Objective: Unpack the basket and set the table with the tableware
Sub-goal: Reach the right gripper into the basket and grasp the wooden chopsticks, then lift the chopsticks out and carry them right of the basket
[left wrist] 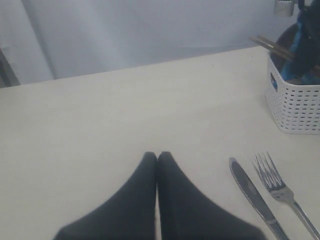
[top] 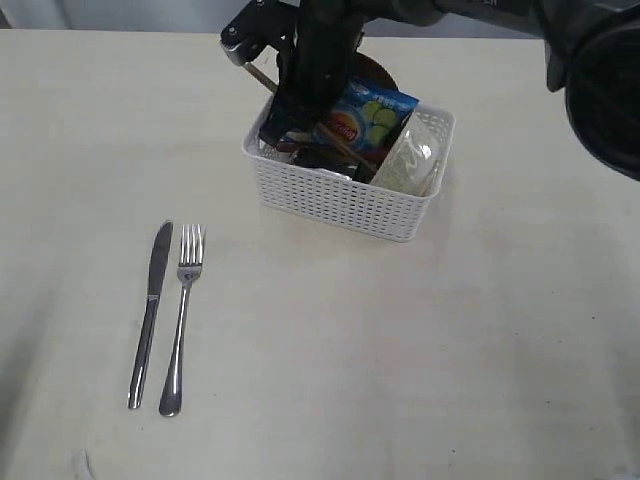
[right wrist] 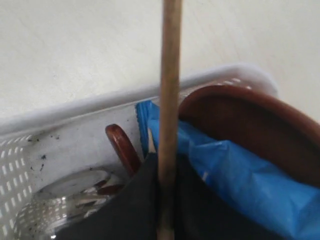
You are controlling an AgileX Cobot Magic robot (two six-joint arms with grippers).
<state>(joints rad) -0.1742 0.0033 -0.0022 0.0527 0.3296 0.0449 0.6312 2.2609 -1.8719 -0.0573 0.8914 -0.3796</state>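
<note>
The white basket (top: pixel 345 200) stands at the back middle of the table (top: pixel 400 350). My right gripper (top: pixel 285 120) reaches into its left end and is shut on the wooden chopsticks (right wrist: pixel 169 100), which run up between the fingers. Their far tips poke out past the rim (top: pixel 258 75). Inside the basket are the reddish-brown plate (right wrist: pixel 250 115), the spoon (right wrist: pixel 122 147), the steel cup (right wrist: pixel 60 210) and a clear plastic packet. The knife (top: pixel 150 315) and fork (top: pixel 182 320) lie side by side at the front left. My left gripper (left wrist: pixel 157 156) is shut on nothing, high over the table beside the knife (left wrist: pixel 252 192).
A blue chip bag (top: pixel 365 118) leans in the middle of the basket against the plate, right next to my right gripper's fingers. The right arm's dark links hang over the back of the basket. A pale wall rises behind the table's far edge (left wrist: pixel 150 65).
</note>
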